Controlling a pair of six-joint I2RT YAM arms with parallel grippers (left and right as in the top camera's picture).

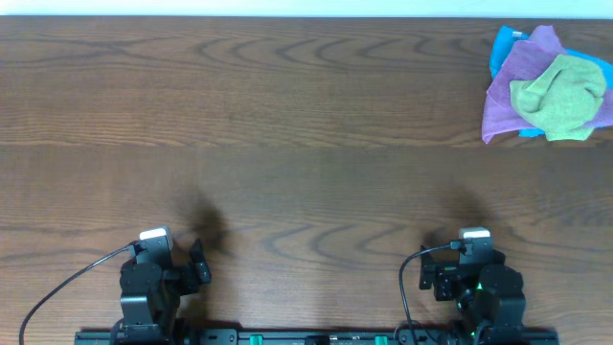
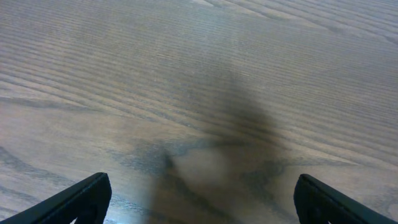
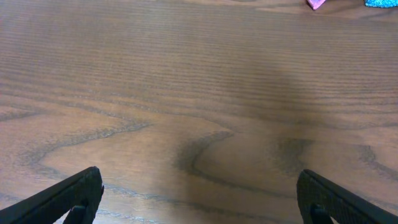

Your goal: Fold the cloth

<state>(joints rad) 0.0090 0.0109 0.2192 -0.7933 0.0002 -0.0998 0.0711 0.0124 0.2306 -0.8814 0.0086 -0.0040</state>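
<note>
Overhead: green cloth (image 1: 562,94) lies crumpled atop purple cloth (image 1: 510,79), table's far corner.

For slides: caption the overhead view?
Crumpled green cloth atop purple cloth and blue cloth, far right corner.

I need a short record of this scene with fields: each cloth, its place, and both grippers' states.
lime-green cloth: crumpled, on top of pile, far right corner of table
purple cloth: under the green one
blue cloth: lowest, edges showing
left gripper: open, empty, over bare table
right gripper: open, empty, over bare table
folding: not begun
</note>
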